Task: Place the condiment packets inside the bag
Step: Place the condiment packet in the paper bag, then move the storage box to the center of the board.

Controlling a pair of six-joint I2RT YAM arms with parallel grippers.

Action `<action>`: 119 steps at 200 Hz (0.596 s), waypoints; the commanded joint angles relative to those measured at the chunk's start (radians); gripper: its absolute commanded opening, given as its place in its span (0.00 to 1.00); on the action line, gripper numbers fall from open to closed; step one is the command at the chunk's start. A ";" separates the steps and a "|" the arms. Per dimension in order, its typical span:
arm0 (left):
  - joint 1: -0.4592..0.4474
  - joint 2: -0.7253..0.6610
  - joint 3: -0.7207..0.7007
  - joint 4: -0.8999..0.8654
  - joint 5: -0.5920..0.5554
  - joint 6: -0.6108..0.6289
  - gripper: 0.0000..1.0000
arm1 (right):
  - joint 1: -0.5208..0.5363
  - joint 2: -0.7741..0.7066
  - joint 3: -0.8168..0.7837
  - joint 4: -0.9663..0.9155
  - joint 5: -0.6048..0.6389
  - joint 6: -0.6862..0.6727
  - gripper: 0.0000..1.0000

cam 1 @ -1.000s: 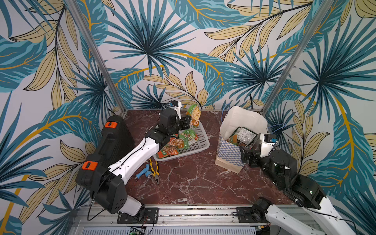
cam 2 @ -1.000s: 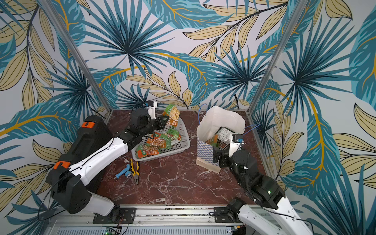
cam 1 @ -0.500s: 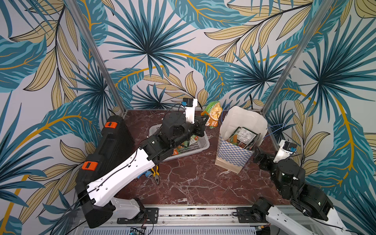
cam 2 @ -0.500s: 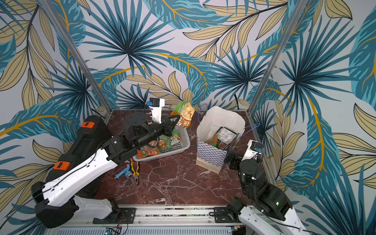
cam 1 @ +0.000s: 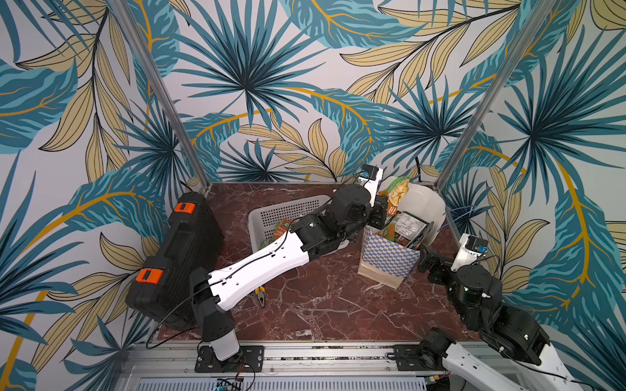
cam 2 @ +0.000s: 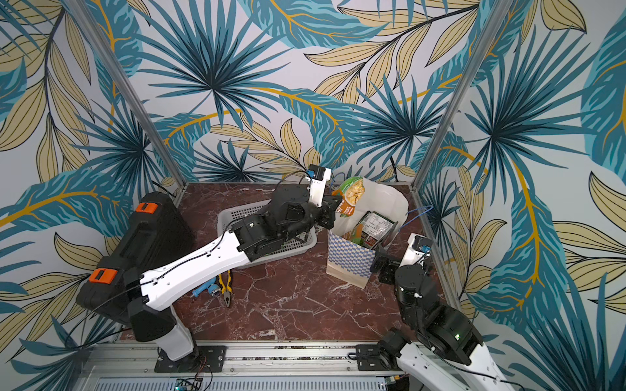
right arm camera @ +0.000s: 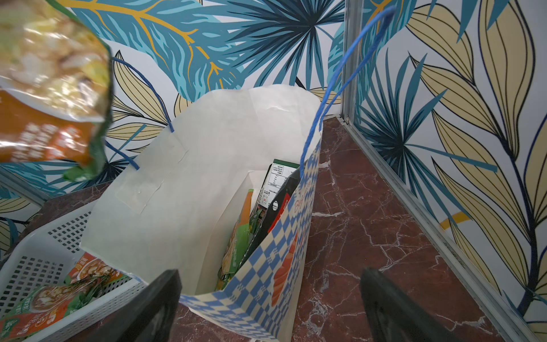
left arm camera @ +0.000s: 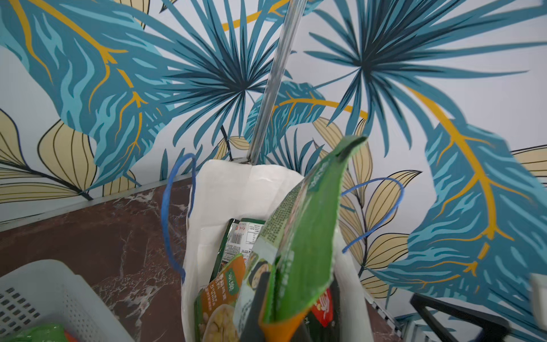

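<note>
The blue-and-white checkered bag (cam 1: 389, 260) (cam 2: 349, 257) stands open at the right, white inside (right arm camera: 207, 165). Several condiment packets (cam 1: 406, 230) (right arm camera: 251, 225) stand in it. My left gripper (cam 1: 381, 211) (left arm camera: 281, 322) is shut on the orange end of a green-and-orange packet (cam 1: 396, 193) (cam 2: 350, 196) (left arm camera: 305, 237). It holds the packet upright just above the bag's mouth on the basket side. My right gripper (cam 1: 428, 260) (right arm camera: 270, 284) stands open and holds nothing, just off the bag's near right corner. More packets (cam 1: 281, 228) (right arm camera: 59, 293) lie in the basket.
The grey perforated basket (cam 1: 281, 210) (left arm camera: 44, 284) sits left of the bag, partly under my left arm. A black case (cam 1: 183, 257) stands at the table's left edge. Yellow-handled pliers (cam 2: 225, 287) and a small blue tool (cam 2: 205, 291) lie near the front left.
My left arm lifted a packet out of the basket and swung it right to the bag's mouth. My right gripper drew back from the bag's rim toward the front right.
</note>
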 commanded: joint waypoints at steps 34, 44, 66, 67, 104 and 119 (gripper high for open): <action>0.001 0.158 0.319 -0.251 -0.032 0.054 0.38 | 0.004 -0.011 -0.030 0.008 -0.042 -0.015 0.99; 0.002 0.156 0.333 -0.273 -0.021 0.054 0.53 | 0.004 -0.010 -0.030 0.010 -0.051 -0.019 0.99; 0.002 0.100 0.306 -0.290 -0.007 0.060 0.69 | 0.004 -0.002 -0.026 0.013 -0.075 -0.027 1.00; 0.001 0.096 0.304 -0.291 -0.007 0.061 0.70 | 0.004 -0.001 -0.025 0.013 -0.075 -0.027 1.00; 0.000 -0.090 0.132 -0.276 -0.040 0.098 0.89 | 0.005 0.013 -0.023 0.037 -0.128 -0.044 1.00; 0.000 -0.176 0.038 -0.264 -0.090 0.117 0.95 | 0.005 0.019 -0.023 0.054 -0.155 -0.050 1.00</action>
